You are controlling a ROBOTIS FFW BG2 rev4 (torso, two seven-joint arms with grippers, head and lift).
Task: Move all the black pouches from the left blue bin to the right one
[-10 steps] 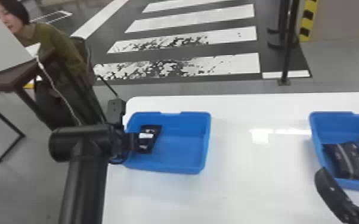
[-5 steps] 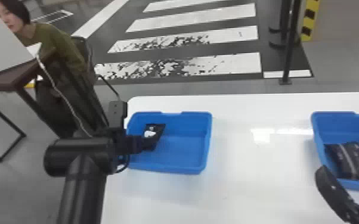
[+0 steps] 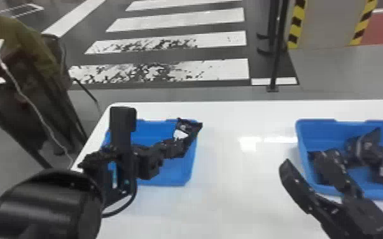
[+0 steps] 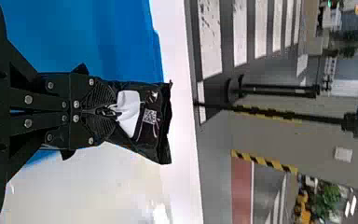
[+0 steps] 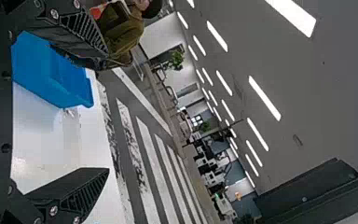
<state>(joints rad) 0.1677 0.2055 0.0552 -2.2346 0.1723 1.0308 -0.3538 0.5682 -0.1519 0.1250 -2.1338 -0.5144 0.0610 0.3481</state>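
The left claw point(image 4: 106, 112) is closed on one end of a small, glossy black plastic pouch with a white patch point(image 4: 144, 116); it holds the pouch up at the far right corner of the left bin, a shallow blue plastic tray point(image 3: 186, 176), with the loose end pointing away from the fingers. The right claw point(image 5: 106, 112) stands wide and holds nothing, at the near left corner of the right bin, a matching blue plastic tray point(image 3: 316, 124); at least three dark pouches point(image 3: 364, 147) lie in that one, and a stretch of white bench point(image 3: 232, 203) separates the two.

The step in hand looks like carrying the pouch across, either straight to the right bin or by a handover to the waiting claw; the bench between gives room for either. The grip takes only the end, so a smooth, level travel should suit it; the loose end probably sags or swings if hurried, and it wants good height over both rims. In a handover, the right claw would best close on the free end before the left lets go; otherwise, a low release above the bin floor, beside the pouches there, should stop it sliding over the edge.
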